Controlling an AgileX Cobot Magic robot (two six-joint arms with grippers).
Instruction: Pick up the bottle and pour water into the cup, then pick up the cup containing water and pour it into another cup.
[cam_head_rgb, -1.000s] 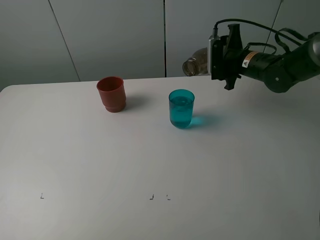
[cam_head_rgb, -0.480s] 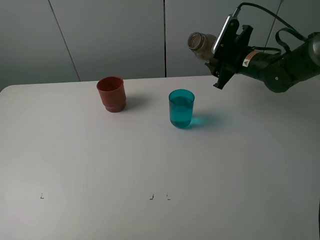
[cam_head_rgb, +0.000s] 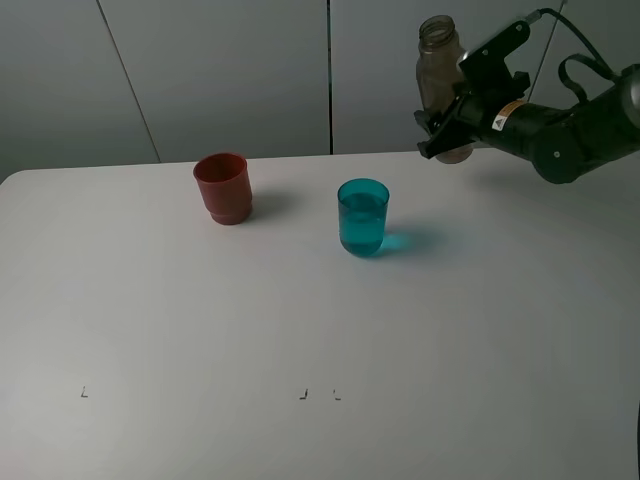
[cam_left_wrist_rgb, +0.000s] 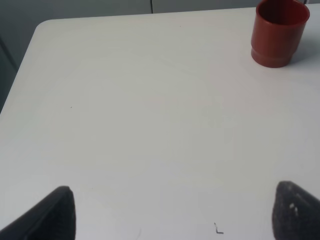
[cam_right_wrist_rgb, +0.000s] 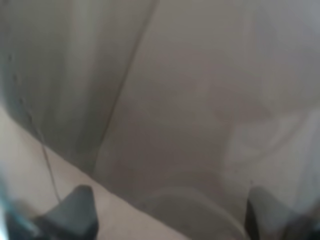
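bottle (cam_head_rgb: 440, 62) was upright in the air, clamped shut in the right fingers (cam_head_rgb: 432, 143), beyond and right of the teal cup (cam_head_rgb: 362, 217) on the desk (cam_head_rgb: 300, 320), red cup (cam_head_rgb: 222, 187) further left; left fingers (cam_left_wrist_rgb: 57, 215) were spread wide, empty.

Right hand (cam_head_rgb: 447, 128) aloft, tightly closed

1. bottle (cam_head_rgb: 438, 60) – middle was hidden behind right gripper (cam_head_rgb: 447, 128); right wrist view gave only a smoky blur.
2. left gripper (cam_left_wrist_rgb: 175, 220) – fingertips (cam_left_wrist_rgb: 56, 214) were cut off at the picture's edge.
3. red cup (cam_left_wrist_rgb: 278, 34) – far rim was clipped by the edge.
4. table marks (cam_head_rgb: 318, 394) – too small to read.
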